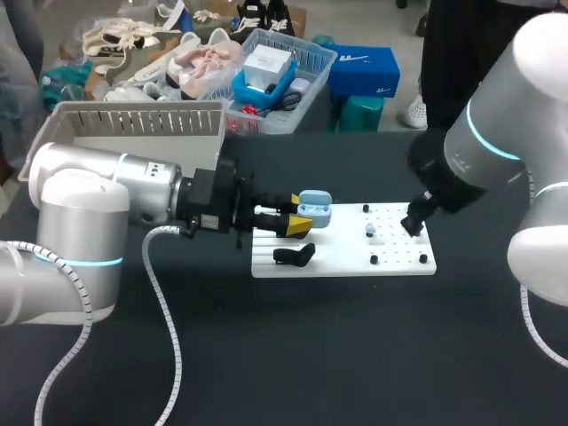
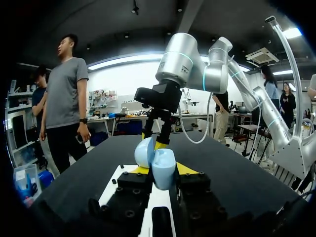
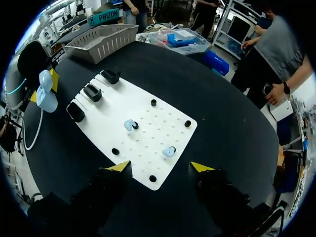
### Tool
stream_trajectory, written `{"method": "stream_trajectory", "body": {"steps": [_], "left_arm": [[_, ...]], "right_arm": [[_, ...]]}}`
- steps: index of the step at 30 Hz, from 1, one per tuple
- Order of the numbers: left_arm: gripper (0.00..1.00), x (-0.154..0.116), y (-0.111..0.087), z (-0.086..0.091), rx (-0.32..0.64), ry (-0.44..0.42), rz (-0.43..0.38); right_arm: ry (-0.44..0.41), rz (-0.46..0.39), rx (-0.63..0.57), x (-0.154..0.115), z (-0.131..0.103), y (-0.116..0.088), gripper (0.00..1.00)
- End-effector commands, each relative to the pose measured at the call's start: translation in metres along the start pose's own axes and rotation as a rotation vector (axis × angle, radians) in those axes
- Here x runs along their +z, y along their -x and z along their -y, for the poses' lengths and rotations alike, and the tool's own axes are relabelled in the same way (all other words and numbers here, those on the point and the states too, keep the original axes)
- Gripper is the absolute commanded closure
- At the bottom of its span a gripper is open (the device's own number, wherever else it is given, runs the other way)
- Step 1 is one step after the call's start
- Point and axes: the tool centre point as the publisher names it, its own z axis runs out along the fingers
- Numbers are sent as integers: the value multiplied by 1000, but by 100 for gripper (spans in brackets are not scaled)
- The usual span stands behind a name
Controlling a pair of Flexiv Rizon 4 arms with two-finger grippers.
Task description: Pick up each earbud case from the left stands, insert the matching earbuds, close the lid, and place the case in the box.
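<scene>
The left hand (image 2: pixel 163 170) pinches the open blue case (image 2: pixel 157 157); the right hand (image 3: pixel 160 167), spread, hangs over the white board (image 3: pixel 111 116) bearing two earbuds (image 3: pixel 130 125) on the worktop (image 3: pixel 222 123).

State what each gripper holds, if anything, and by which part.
Left gripper: the open light blue plastic earbud case, clamped across the sides of its lower body. Right gripper: nothing, open.

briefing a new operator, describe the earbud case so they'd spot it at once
Find the white board in the middle of the black table. At its left end the left arm's yellow-tipped fingers grip the earbud case. It is pale blue with its lid open; the stands beside it are black and the earbuds far smaller.
</scene>
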Motion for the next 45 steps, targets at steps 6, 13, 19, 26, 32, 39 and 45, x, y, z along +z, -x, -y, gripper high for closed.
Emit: {"method": "stream_trajectory", "body": {"steps": [6,13,19,26,32,39,45], "left_arm": [[100,1,0,1,1,5,0],[100,1,0,1,1,5,0],[100,1,0,1,1,5,0],[100,1,0,1,1,5,0],[100,1,0,1,1,5,0],[100,1,0,1,1,5,0],[100,1,0,1,1,5,0]], "right_arm": [[-185,-40,-25,22,0,0,31],[-210,-71,-39,37,4,0,38],[-212,-93,-29,49,10,0,46],[-210,-96,-22,54,13,4,55],[-210,-97,-18,55,15,5,54],[-211,-98,-12,57,17,6,58],[-214,-100,-9,56,19,5,62]]}}
